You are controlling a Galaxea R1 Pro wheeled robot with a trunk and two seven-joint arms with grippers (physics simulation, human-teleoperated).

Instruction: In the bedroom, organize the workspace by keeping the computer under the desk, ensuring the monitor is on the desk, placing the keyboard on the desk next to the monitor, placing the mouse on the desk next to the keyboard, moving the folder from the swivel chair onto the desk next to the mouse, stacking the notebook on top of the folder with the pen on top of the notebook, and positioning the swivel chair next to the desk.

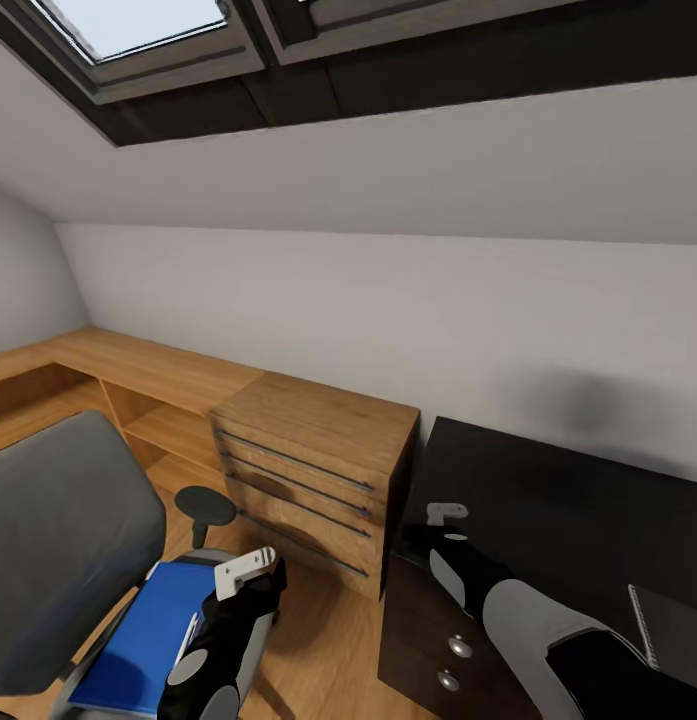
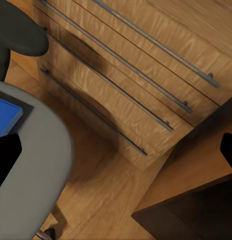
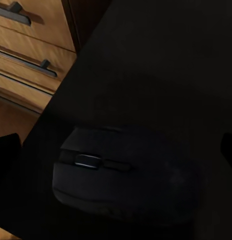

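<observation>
Right gripper (image 1: pixel 435 527) hangs over the near-left corner of the black desk (image 1: pixel 548 500); in the right wrist view its dark fingertips (image 3: pixel 7 150) sit at opposite edges of the frame, spread wide with nothing between them. Below it in that view lies the mouse (image 3: pixel 121 175), black on the black top, so its outline is hard to trace (only the scroll wheel stands out clearly). Left gripper (image 1: pixel 250 580) hangs over the front of the swivel chair (image 1: pixel 68 540), just beside the blue folder (image 1: pixel 153 630) lying on the seat; its fingers (image 2: pixel 6 155) likewise sit far apart at the frame edges, holding nothing. Part of the folder is covered by the left arm in the head view. A wooden drawer unit (image 1: pixel 308 470) stands between chair and desk. At the desk's right edge a notebook (image 1: pixel 673 620) is cut off by the frame.
</observation>
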